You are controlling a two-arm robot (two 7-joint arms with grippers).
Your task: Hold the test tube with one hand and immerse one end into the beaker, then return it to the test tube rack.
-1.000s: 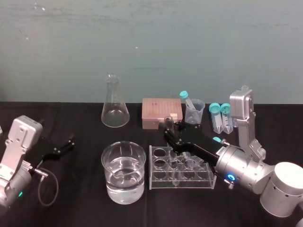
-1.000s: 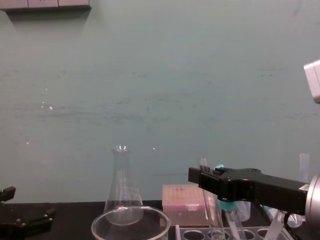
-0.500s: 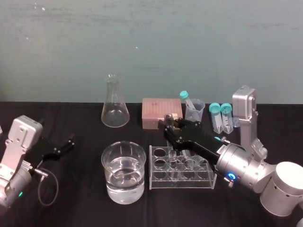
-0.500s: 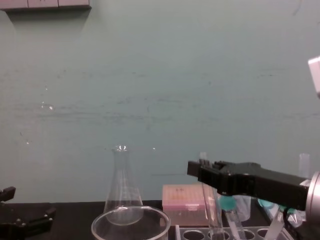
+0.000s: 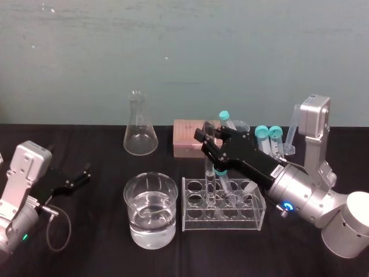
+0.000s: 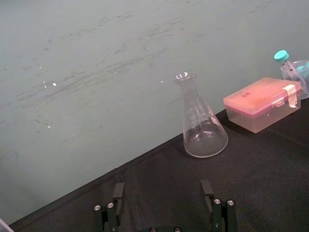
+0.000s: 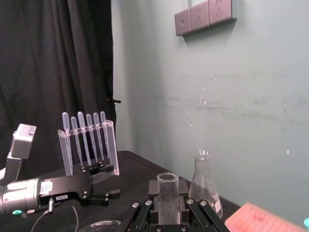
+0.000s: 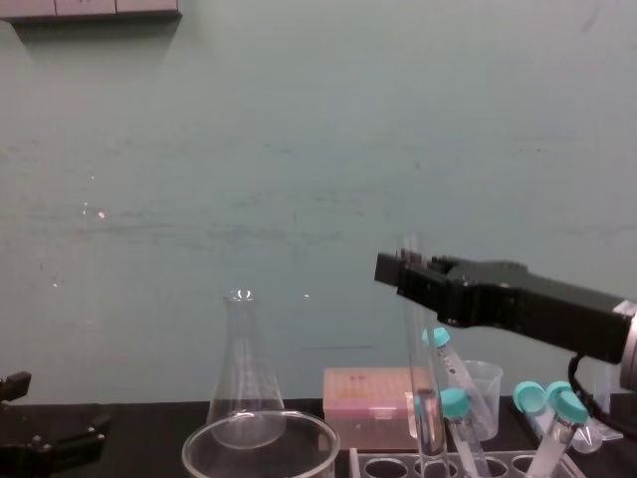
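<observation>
Right gripper: clamped on test tube near its top
Placement: tube upright, lower end in test tube rack, right of beaker
Left gripper: parked left, fingers apart

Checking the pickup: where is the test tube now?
The test tube is held upright in the right gripper, right of centre in the head view, its lower end at the test tube rack beside the beaker.
</observation>
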